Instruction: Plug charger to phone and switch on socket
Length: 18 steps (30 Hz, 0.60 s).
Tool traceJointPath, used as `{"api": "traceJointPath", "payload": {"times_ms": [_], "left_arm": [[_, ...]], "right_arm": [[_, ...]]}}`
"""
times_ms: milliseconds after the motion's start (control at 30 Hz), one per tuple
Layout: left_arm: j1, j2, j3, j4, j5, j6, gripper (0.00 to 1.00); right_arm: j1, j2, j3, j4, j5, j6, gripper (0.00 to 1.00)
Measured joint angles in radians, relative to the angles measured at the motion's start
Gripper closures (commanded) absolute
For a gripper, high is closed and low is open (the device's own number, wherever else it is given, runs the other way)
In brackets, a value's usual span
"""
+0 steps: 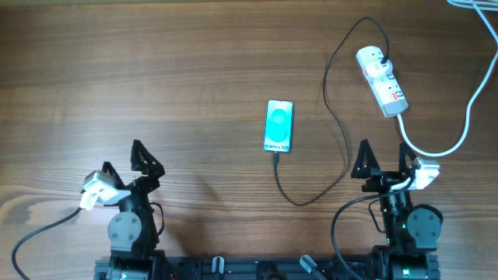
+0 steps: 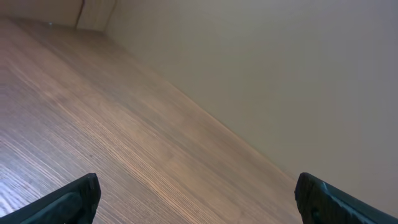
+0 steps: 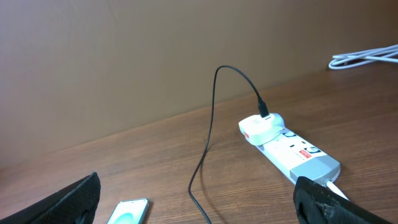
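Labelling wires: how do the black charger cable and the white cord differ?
The charger cable is thin and black; the white cord is thicker. The charger cable runs from socket to phone; the white cord exits the frame's right edge. Both start at the socket.

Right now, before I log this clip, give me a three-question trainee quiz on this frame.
1. True or false: the left gripper holds the phone.
2. At the socket, what does the charger cable run into? A) a white adapter B) a laptop C) a wall outlet
3. Fill in: the right gripper stands ____ (open/shut).
Key: 1 false; 2 A; 3 open.
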Motion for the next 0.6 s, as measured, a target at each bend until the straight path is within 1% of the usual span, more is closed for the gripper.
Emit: {"api": "traceJointPath", "payload": {"times_ms": [133, 267, 300, 333, 433, 500, 600], "left_arm": [[0.002, 0.000, 0.000, 0.000, 0.019, 0.023, 0.00], [0.002, 0.000, 0.000, -0.008, 0.136, 0.155, 0.00], [0.002, 0.000, 0.000, -0.013, 0.196, 0.227, 0.00], [0.002, 0.000, 0.000, -0.016, 0.232, 0.266, 0.00], [0.002, 0.000, 0.000, -0.023, 0.315, 0.356, 0.00], [0.002, 0.000, 0.000, -0.025, 0.350, 0.396, 0.00], [0.002, 0.000, 0.000, -0.028, 0.377, 0.422, 0.00]], "right_arm": [[0.000, 0.000, 0.000, 0.000, 0.000, 0.000, 0.00], [0.000, 0.000, 0.000, 0.000, 0.000, 0.000, 0.00], [0.000, 0.000, 0.000, 0.000, 0.000, 0.000, 0.00], [0.000, 0.000, 0.000, 0.000, 0.000, 0.000, 0.00], [0.000, 0.000, 0.000, 0.000, 0.000, 0.000, 0.00], [0.000, 0.000, 0.000, 0.000, 0.000, 0.000, 0.00], [0.000, 0.000, 0.000, 0.000, 0.000, 0.000, 0.00]]}}
